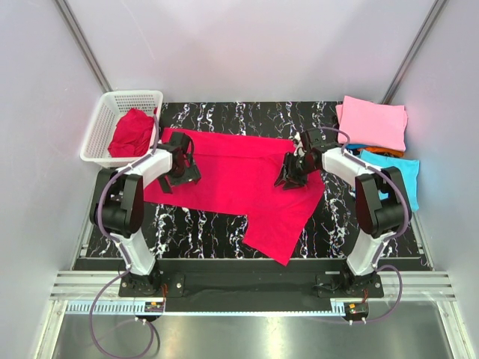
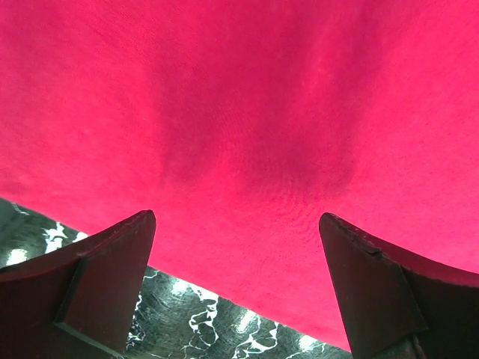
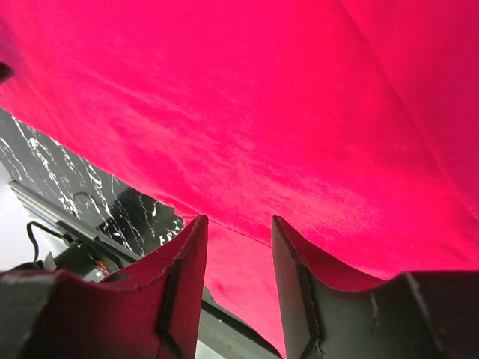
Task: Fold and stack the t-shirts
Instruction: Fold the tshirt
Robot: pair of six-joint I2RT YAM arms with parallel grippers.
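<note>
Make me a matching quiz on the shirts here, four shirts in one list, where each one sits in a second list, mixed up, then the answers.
Shirts:
1. spread red shirt
2. bunched red shirt
3. pink shirt
4. blue shirt

Places:
A. in the white basket
B. top of the far right pile
C. flat across the middle of the table
D. low in the right pile, sticking out on the near side

Pairs: 1-C, 2-A, 3-B, 4-D

The left gripper (image 2: 238, 247) hangs wide apart (nothing between) over a crimson t-shirt (image 2: 247, 127) on marbled table (image 2: 179, 321).
</note>
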